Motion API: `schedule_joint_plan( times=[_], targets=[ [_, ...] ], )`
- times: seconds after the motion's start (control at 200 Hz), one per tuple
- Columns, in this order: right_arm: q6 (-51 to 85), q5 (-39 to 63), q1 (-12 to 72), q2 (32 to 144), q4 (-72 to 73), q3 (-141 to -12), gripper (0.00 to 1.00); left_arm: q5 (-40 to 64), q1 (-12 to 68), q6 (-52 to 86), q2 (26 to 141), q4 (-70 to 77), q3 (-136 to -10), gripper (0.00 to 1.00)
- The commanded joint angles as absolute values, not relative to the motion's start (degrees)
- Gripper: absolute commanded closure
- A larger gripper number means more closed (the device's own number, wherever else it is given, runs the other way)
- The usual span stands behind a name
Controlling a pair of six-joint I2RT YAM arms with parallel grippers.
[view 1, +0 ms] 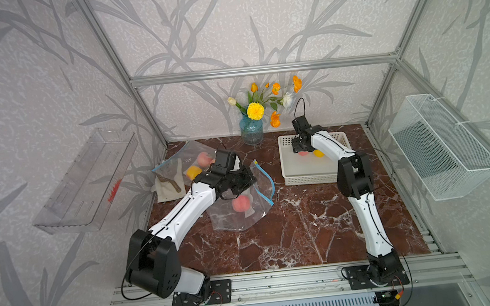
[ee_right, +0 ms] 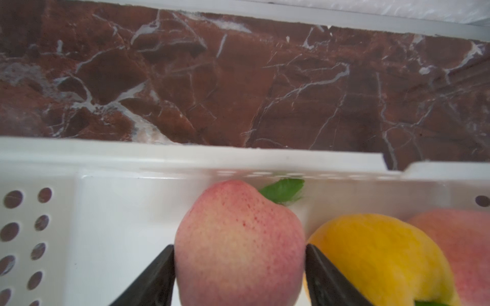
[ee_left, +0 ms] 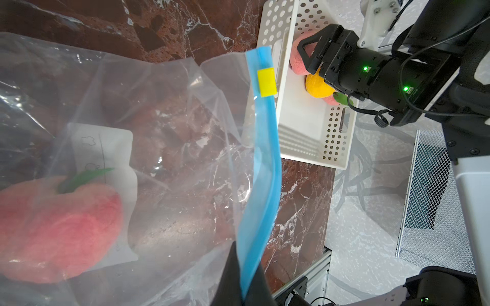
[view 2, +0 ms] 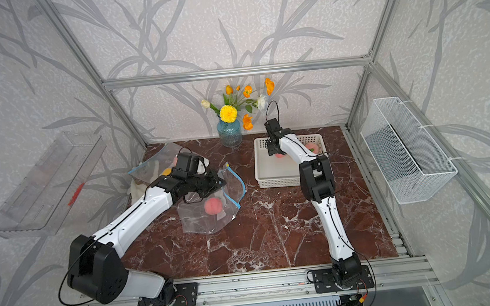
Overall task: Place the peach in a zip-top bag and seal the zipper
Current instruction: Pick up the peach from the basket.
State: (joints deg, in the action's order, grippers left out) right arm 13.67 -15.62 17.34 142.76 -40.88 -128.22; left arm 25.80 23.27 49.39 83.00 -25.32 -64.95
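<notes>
Pink peach (ee_right: 238, 243) lies in the white basket (ee_right: 185, 161), its leafed end toward the basket wall, away from the right gripper (ee_right: 240, 265), whose fingers (ee_right: 156, 278) press its two flanks. Shut tight, the left gripper (ee_left: 246, 288) pinches the blue zipper strip (ee_left: 265, 172) of the zip-top bag (ee_left: 172, 119).

Four pink peaches (view 1: 203, 157) (view 1: 240, 203) (ee_right: 238, 246) (ee_right: 469, 251), two yellow peaches (view 1: 193, 172) (ee_right: 379, 254), two zip-top bags (view 1: 184, 152) (view 1: 256, 215), one basket (view 1: 307, 178), one vase (view 1: 251, 131)

The peach (ee_right: 238, 249) and 2 black fingers (ee_right: 156, 278) run off the view's edge.
</notes>
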Motion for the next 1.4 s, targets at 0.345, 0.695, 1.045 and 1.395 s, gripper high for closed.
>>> schedule_joint_plan(
  times=[0.345,0.695,1.045,1.395],
  targets=[
    [13.6,-9.0,16.2,137.8,-44.0,-124.0,0.5,26.1,23.6,49.1,81.7,-25.9,-64.2,1.0],
    [16.3,8.4,16.2,110.0,-29.7,-93.2,0.5,25.8,23.6,49.1,81.1,-25.0,-64.7,1.0],
    [17.2,34.2,21.7,88.0,-19.7,-75.6,0.49,24.9,23.6,48.5,79.5,-24.9,-65.1,1.0],
    [18.4,38.2,33.3,85.7,-14.6,-71.6,0.46,25.4,23.6,48.3,78.3,-24.7,-65.5,1.0]
  ],
)
